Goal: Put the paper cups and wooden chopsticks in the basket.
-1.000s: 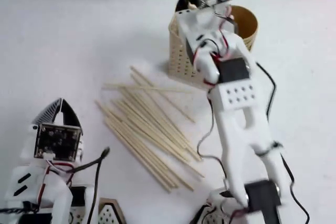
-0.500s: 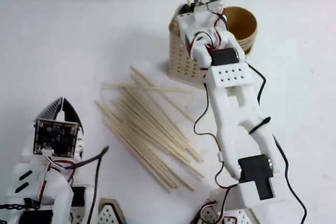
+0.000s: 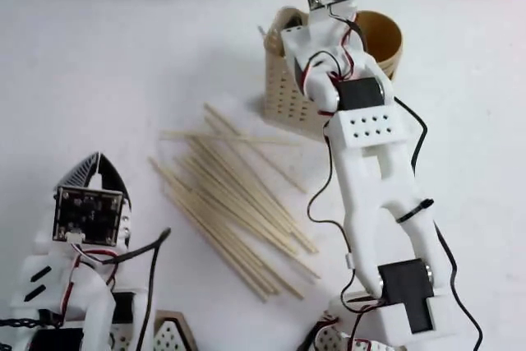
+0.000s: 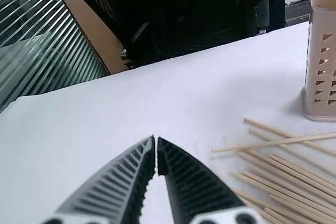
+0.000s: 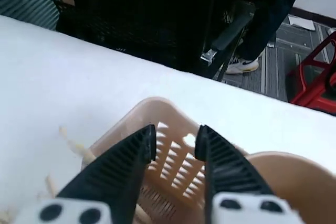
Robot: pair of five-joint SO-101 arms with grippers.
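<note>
Wooden chopsticks (image 3: 234,211) lay heaped on the surface (image 3: 123,63), a paper cup (image 3: 390,34) stood beside the basket (image 3: 283,92), so most work seemed undone; right hand (image 5: 176,134) hung slightly spread and empty over the basket, left hand (image 4: 156,145) pressed together

Your wooden chopsticks (image 3: 234,207) lay in a loose fan; the perforated basket (image 3: 283,96) stood upright nearby, a brown paper cup (image 3: 388,39) beside it.

White arm links (image 3: 366,178), black servos (image 3: 360,92), red and black cables (image 3: 315,80), ribbed black tool (image 4: 156,141)
</note>
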